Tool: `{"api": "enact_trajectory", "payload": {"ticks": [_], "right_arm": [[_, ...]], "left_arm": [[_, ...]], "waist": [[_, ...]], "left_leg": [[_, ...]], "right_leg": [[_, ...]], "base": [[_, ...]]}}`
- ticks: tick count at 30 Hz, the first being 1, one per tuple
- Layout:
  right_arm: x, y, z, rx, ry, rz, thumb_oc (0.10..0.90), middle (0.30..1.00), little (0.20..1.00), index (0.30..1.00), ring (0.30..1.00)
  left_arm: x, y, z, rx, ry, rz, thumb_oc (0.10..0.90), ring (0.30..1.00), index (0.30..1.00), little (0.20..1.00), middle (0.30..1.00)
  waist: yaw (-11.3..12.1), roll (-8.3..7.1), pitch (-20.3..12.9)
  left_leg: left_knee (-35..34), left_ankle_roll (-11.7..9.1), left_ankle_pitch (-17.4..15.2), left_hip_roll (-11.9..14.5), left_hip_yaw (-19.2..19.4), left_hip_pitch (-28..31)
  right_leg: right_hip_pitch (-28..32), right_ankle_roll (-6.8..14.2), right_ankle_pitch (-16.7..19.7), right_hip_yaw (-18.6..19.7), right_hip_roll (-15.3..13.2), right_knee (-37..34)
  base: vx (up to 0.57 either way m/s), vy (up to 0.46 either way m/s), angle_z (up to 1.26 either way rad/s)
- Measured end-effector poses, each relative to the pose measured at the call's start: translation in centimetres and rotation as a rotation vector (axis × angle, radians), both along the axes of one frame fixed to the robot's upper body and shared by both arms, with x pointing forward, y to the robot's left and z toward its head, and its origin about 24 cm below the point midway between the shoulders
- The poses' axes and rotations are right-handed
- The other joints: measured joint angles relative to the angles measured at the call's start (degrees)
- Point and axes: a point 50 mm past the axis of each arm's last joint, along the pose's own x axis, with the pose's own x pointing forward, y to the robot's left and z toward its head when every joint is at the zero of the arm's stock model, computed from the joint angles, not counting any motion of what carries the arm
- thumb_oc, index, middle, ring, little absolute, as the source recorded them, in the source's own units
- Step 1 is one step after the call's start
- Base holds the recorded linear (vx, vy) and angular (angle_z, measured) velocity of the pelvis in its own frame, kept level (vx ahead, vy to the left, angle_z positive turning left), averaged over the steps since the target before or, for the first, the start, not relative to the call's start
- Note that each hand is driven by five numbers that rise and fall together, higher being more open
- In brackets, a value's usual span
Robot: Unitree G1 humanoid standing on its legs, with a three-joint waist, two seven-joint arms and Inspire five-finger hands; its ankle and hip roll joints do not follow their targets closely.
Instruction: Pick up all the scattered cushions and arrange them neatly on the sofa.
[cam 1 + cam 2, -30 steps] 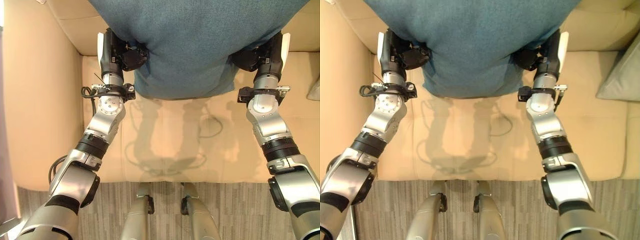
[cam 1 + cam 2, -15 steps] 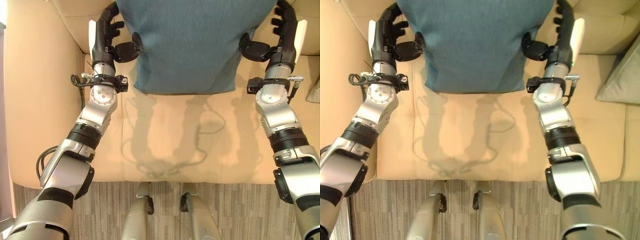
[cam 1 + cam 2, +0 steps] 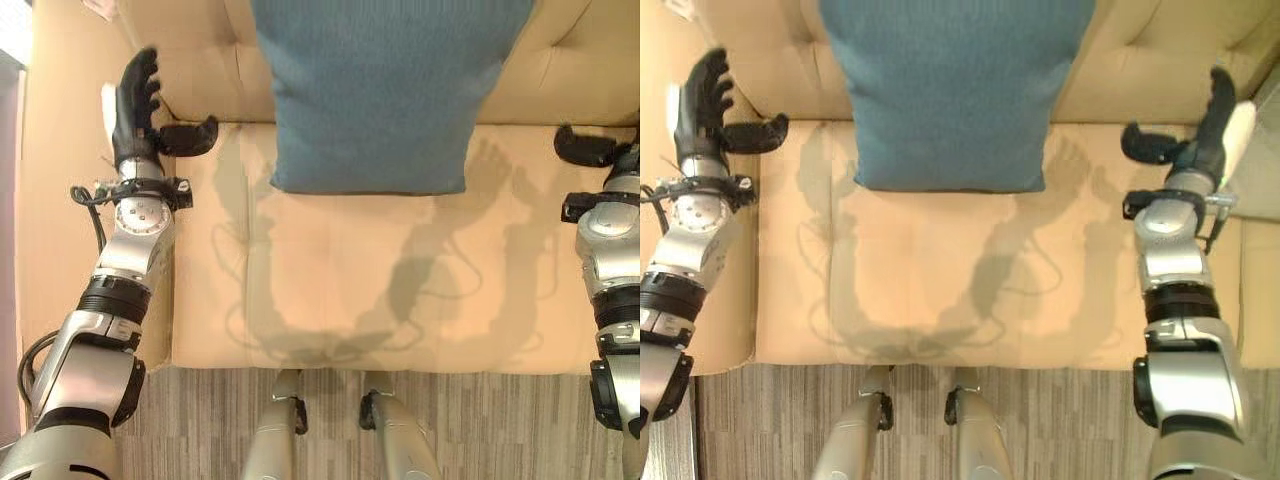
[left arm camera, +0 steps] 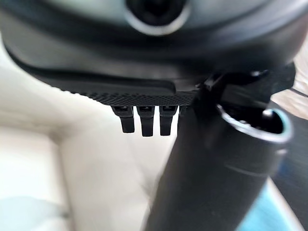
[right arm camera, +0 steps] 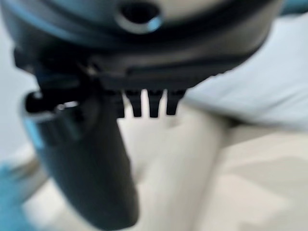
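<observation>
Between both hands' spread, empty fingers [image 3: 137, 85] [image 3: 1218, 100], apart, the blue cushion [image 3: 385, 90] rests on the sofa [image 3: 330, 270].

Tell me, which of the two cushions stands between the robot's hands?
The blue cushion, leaning against the sofa's backrest. The grey cushion lies at the far right edge, beyond the right hand.

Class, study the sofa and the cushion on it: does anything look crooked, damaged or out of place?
Nothing stands out. The blue cushion leans squarely against the sofa backrest, its lower edge level on the seat. The left hand and right hand hang open at either side, clear of it.
</observation>
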Motion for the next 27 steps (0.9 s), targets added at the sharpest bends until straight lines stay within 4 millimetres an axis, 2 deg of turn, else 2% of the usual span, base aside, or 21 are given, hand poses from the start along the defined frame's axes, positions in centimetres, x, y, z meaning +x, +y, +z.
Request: {"api": "enact_trajectory", "payload": {"ticks": [1,3,4,5,7,10,12,14,16,17,18,20,22,24,27], "right_arm": [[-1.0,-0.4,-3.1,-0.002,0.082,-0.003,0.800,0.900,0.900,0.900,0.900],[-2.1,-0.3,-6.2,0.025,0.149,0.012,0.800,0.900,0.900,0.900,0.900],[-3.3,0.1,-8.7,0.050,0.193,0.026,0.800,0.900,0.900,0.900,0.900],[-4.2,0.1,-10.8,0.056,0.272,0.035,0.800,0.900,0.900,0.900,0.900],[-5.7,0.8,-12.6,0.083,0.285,0.061,0.800,0.900,0.900,0.900,0.900],[-7.9,1.3,-16.3,0.123,0.401,0.081,0.800,0.900,0.900,0.900,0.900],[-9.8,1.7,-19.0,0.184,0.466,0.076,0.800,0.900,0.900,0.900,0.900],[-12.9,2.2,-22.5,0.264,0.584,0.070,0.800,0.900,0.900,0.900,0.900],[-14.6,2.7,-24.9,0.297,0.694,0.086,0.800,0.900,0.900,0.900,0.900],[-16.3,3.0,-26.6,0.312,0.784,0.094,0.800,0.900,0.900,0.900,0.900],[-17.6,3.2,-27.7,0.326,0.845,0.098,0.800,0.900,0.900,0.900,0.900],[-18.5,3.3,-28.6,0.338,0.900,0.105,0.800,0.900,0.900,0.900,0.900],[-20.1,3.8,-30.2,0.341,1.006,0.121,0.800,0.900,0.900,0.900,0.900],[-20.9,4.6,-31.2,0.338,1.074,0.166,0.800,0.900,0.900,0.900,0.900],[-22.2,5.5,-32.6,0.352,1.159,0.193,0.800,0.900,0.900,0.900,0.900]], "left_arm": [[-1.1,0.4,-2.4,0.016,0.047,-0.004,0.800,0.900,0.900,0.900,0.900],[-2.4,0.5,-5.2,-0.008,0.104,-0.011,0.800,0.900,0.900,0.900,0.900],[-3.9,0.4,-7.5,-0.036,0.139,-0.015,0.800,0.900,0.900,0.900,0.900],[-4.7,0.4,-9.3,-0.030,0.201,-0.027,0.800,0.900,0.900,0.900,0.900],[-6.6,0.2,-11.1,-0.067,0.218,-0.029,0.800,0.900,0.900,0.900,0.900],[-9.1,0.6,-14.5,-0.062,0.339,-0.036,0.800,0.900,0.900,0.900,0.900],[-10.9,0.3,-17.3,-0.129,0.424,-0.018,0.800,0.900,0.900,0.900,0.900],[-13.9,0.3,-21.3,-0.171,0.578,-0.004,0.800,0.900,0.900,0.900,0.900],[-16.1,0.4,-24.8,-0.224,0.728,0.032,0.800,0.900,0.900,0.900,0.900],[-18.2,0.4,-27.0,-0.253,0.839,0.055,0.800,0.900,0.900,0.900,0.900],[-20.0,0.4,-28.5,-0.261,0.925,0.071,0.800,0.900,0.900,0.900,0.900],[-21.6,0.2,-30.0,-0.273,1.008,0.085,0.800,0.900,0.900,0.900,0.900],[-24.7,-0.2,-32.5,-0.255,1.187,0.083,0.800,0.900,0.900,0.900,0.900],[-27.0,-0.9,-34.2,-0.239,1.331,0.070,0.800,0.900,0.900,0.900,0.900],[-29.3,-1.7,-35.6,-0.237,1.450,0.070,0.800,0.900,0.900,0.900,0.900]], "waist": [[-0.2,-0.19,0.1],[-0.4,-0.28,0.1],[-0.5,-0.40,0.0],[-0.5,-0.41,-1.2],[-0.8,-0.88,-1.7],[-1.5,-1.57,-3.0],[-1.7,-1.73,-4.0],[-1.7,-1.69,-5.9],[-1.7,-1.65,-7.8],[-1.8,-1.59,-10.0],[-1.7,-1.69,-11.1],[-1.7,-1.70,-11.3],[-1.7,-1.74,-12.1],[-1.7,-1.72,-13.9],[-1.5,-1.90,-15.0]], "left_leg": [[0.0,0.0,0.0,0.0,0.1,2.7],[0.0,-0.3,-1.0,0.0,0.2,5.9],[0.0,-0.3,-2.0,0.1,0.2,8.7],[0.0,-0.8,-3.5,0.4,0.2,9.5],[0.0,-0.4,-3.7,0.4,0.3,10.9],[0.0,-0.4,-4.2,0.5,0.3,12.6],[0.0,-0.1,-4.8,0.4,0.6,15.0],[-0.1,0.1,-5.5,0.2,0.7,17.7],[-0.1,0.0,-6.4,0.3,1.0,20.1],[-0.1,-0.1,-6.7,0.3,1.0,20.7],[-0.1,0.0,-6.7,0.3,1.0,20.9],[-0.1,0.0,-6.7,0.4,1.1,21.9],[-0.1,0.3,-7.0,0.4,1.1,23.4],[-0.1,0.3,-7.4,0.5,1.3,23.8],[-0.2,0.6,-7.7,0.6,1.3,24.9]], "right_leg": [[2.8,0.2,-0.2,-0.1,0.0,0.0],[6.1,1.8,-1.7,-0.1,-0.1,0.0],[8.8,1.2,-2.4,-0.1,0.0,-0.1],[9.5,1.8,-3.8,-0.1,0.2,0.0],[10.9,0.8,-3.4,-0.1,0.4,-0.1],[12.6,1.2,-3.9,-0.1,0.3,-0.1],[14.9,1.5,-4.3,0.0,0.2,-0.1],[17.6,1.5,-5.1,0.0,0.1,-0.1],[19.8,1.6,-5.9,0.1,0.1,-0.1],[20.4,1.9,-6.5,0.0,0.1,-0.1],[20.7,1.8,-6.6,0.0,0.2,-0.1],[21.6,1.8,-6.6,0.1,0.2,-0.1],[23.1,1.5,-6.8,0.1,0.3,-0.2],[23.4,1.4,-6.9,0.2,0.3,-0.2],[24.6,1.4,-6.8,0.2,0.4,-0.2]], "base": [[0.09,-0.012,0.00],[0.10,-0.006,0.01],[0.09,0.013,-0.04],[0.09,0.013,-0.07],[0.02,0.006,-0.01],[0.05,0.016,-0.01],[0.02,0.006,-0.02],[0.00,0.000,0.00],[0.00,0.002,-0.02],[-0.03,0.002,0.00],[-0.03,0.002,0.01],[0.00,0.000,0.00],[0.00,0.000,0.00],[-0.02,-0.014,-0.01],[-0.05,-0.045,0.00]]}}
